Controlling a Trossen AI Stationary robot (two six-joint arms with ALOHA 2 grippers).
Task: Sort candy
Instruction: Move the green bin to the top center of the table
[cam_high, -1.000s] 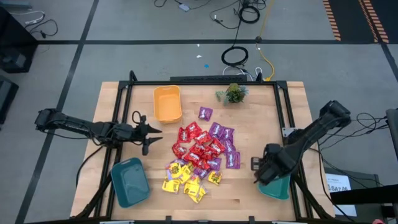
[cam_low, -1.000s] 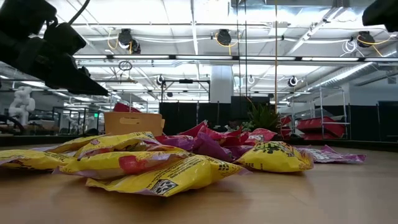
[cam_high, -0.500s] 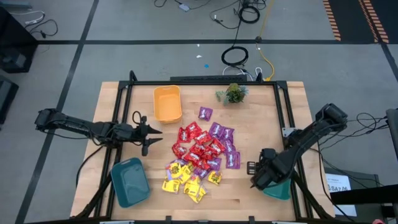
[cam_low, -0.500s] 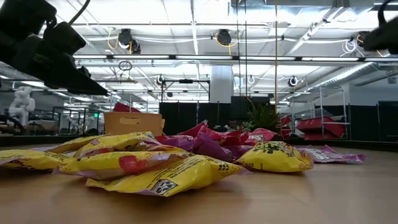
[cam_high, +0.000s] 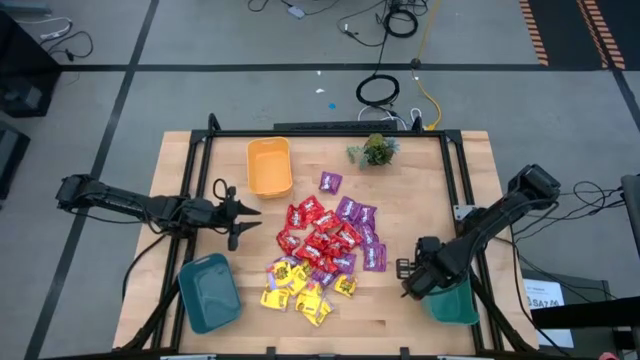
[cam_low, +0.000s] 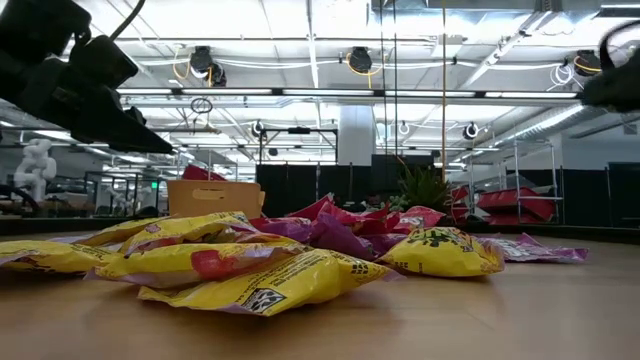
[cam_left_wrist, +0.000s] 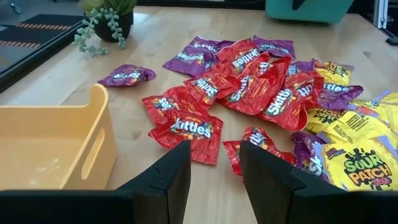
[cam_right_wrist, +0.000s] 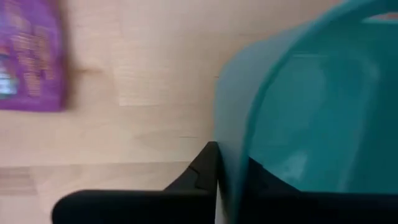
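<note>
The candy (cam_high: 320, 250) lies in a loose heap at the table's middle: red and purple packets on the far side, yellow ones nearer; the left wrist view shows it too (cam_left_wrist: 249, 93). My left gripper (cam_high: 243, 212) hangs open to the left of the heap, above the table, with nothing between its fingers (cam_left_wrist: 214, 149). My right gripper (cam_high: 412, 282) is at the near right, shut on the wall of a teal bin (cam_high: 455, 302). One purple packet (cam_right_wrist: 31, 56) lies on the wood beside that bin. My right gripper grips the teal bin's side wall at the rim (cam_right_wrist: 227, 124), on the side facing the heap. One finger (cam_right_wrist: 199, 171) is outside the wall; the other shows as a dark shape behind it, inside the bin. The fingers come from above. Whether the bin is off the table I cannot tell.
An orange bin (cam_high: 269, 166) stands at the far left, close to my left gripper (cam_left_wrist: 50, 143). A second teal bin (cam_high: 209, 292) sits at the near left. A small green plant (cam_high: 375, 150) stands at the far edge. Bare wood lies between the heap and the right-hand bin.
My right gripper has come down and a little toward the table's near edge, onto the teal bin's rim. The heap of candy lies as before.
</note>
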